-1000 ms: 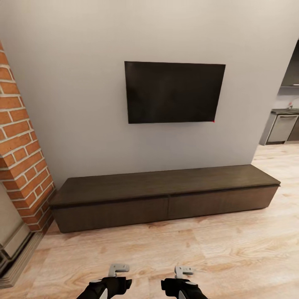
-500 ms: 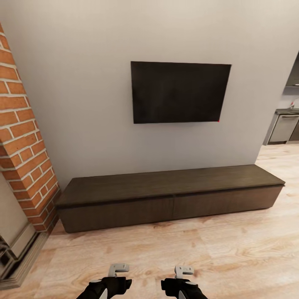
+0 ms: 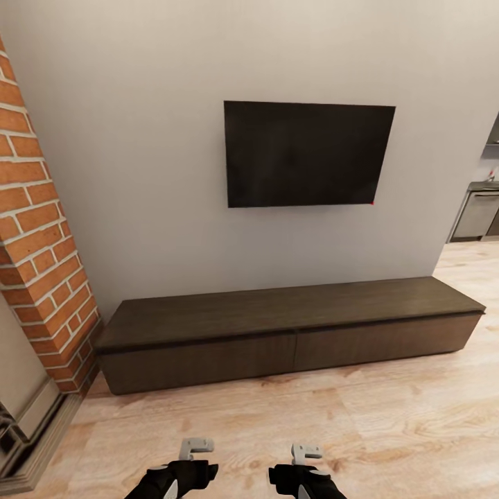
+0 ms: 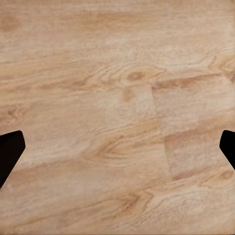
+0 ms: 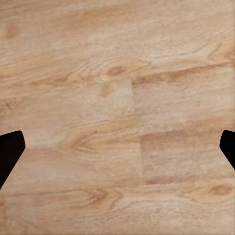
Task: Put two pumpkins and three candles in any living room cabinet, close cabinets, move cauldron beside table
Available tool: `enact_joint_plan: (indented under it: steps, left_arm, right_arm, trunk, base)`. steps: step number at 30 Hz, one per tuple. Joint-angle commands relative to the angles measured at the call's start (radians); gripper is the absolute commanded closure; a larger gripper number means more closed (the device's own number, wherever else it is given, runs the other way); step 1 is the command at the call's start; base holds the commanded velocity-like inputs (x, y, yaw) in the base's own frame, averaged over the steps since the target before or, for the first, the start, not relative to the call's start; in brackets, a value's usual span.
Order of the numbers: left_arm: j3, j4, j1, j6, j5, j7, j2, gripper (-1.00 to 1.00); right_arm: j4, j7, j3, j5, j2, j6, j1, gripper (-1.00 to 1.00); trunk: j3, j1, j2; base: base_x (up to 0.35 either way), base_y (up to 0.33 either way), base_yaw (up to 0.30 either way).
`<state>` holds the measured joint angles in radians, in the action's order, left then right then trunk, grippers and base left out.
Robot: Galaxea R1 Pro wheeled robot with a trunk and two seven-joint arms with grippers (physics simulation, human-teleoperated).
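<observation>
While we face the wall, a brick column (image 3: pixel 38 229) stands leftmost, then the cabinet (image 3: pixel 291 326), drawers shut, under a television (image 3: pixel 308 154). Our left end effector (image 3: pixel 196 449) and right end effector (image 3: pixel 305 454) hover spread, empty, over wood floor (image 3: pixel 388 430).

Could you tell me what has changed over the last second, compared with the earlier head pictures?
Only the camera has turned: the cabinet, television and brick wall all slid rightward together in the picture, so nothing itself moved. Both drawer fronts stay shut. The left gripper and right gripper remain open, empty, low over the floor.
</observation>
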<state>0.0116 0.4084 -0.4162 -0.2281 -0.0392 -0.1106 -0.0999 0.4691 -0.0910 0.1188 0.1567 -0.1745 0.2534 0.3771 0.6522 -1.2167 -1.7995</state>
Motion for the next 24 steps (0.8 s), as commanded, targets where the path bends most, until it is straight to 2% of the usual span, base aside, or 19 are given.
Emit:
enact_joint_plan:
  steps: [1,4,8,10,12,15,16,18,19,22,24]
  left_arm:
    - [0.000,0.004,0.000,-0.007,-0.004,-0.002,0.001,-1.00]
    - [-0.001,0.015,-0.001,-0.011,-0.005,-0.003,0.003,-1.00]
    - [-0.003,0.081,0.000,-0.031,-0.012,-0.005,0.005,-1.00]
    - [-0.003,0.173,0.001,-0.097,-0.043,-0.006,0.006,-1.00]
    - [-0.003,0.276,0.005,-0.179,-0.081,-0.007,0.008,-1.00]
    - [-0.002,0.485,0.015,-0.353,-0.145,-0.006,0.011,-1.00]
    - [-0.002,0.644,0.021,-0.480,-0.175,-0.004,0.013,-1.00]
    - [-0.006,0.790,0.026,-0.599,-0.196,-0.002,0.015,-1.00]
    - [-0.018,0.904,0.029,-0.693,-0.211,-0.001,0.016,-1.00]
    - [-0.070,1.037,0.032,-0.793,-0.226,0.000,0.016,-1.00]
    - [-0.091,1.081,0.033,-0.819,-0.229,0.000,0.017,-1.00]
  right_arm:
    - [0.002,-0.009,0.004,0.011,0.000,0.004,0.000,-1.00]
    - [0.002,-0.009,0.003,0.011,0.000,0.004,0.000,-1.00]
    - [0.002,-0.009,-0.001,0.012,0.000,0.004,0.000,-1.00]
    - [0.002,-0.009,-0.004,0.016,0.000,0.004,0.000,-1.00]
    - [0.001,-0.009,-0.006,0.024,0.001,-0.001,0.000,-1.00]
    - [-0.005,-0.009,-0.008,0.048,0.002,-0.037,0.000,-1.00]
    - [-0.015,-0.010,-0.009,0.071,0.003,-0.072,0.000,-1.00]
    - [-0.027,-0.011,-0.010,0.096,0.004,-0.107,0.000,-1.00]
    - [-0.037,-0.013,-0.011,0.121,0.005,-0.131,0.000,-1.00]
    - [-0.047,-0.015,-0.009,0.154,0.005,-0.159,0.000,-1.00]
    - [-0.050,-0.016,-0.008,0.164,0.006,-0.168,0.000,-1.00]
  trunk:
    - [0.001,0.000,0.000]
    - [0.001,0.000,0.000]
    - [0.001,0.000,0.000]
    - [0.001,0.000,0.000]
    - [0.001,0.000,0.000]
    - [0.001,0.000,0.000]
    - [0.001,0.000,0.000]
    - [0.001,0.000,0.000]
    - [0.001,0.000,0.000]
    - [0.001,0.000,0.000]
    - [0.001,0.000,0.000]
  base:
    - [0.020,0.013,0.000]
    - [0.013,0.009,0.000]
    - [0.005,0.003,0.000]
    - [0.002,0.001,0.000]
    - [0.001,0.001,0.000]
    - [0.000,0.000,0.000]
    - [0.000,0.000,0.000]
    - [0.000,0.000,0.000]
    - [0.000,0.000,0.000]
    - [0.000,0.000,0.000]
    - [0.000,0.000,0.000]
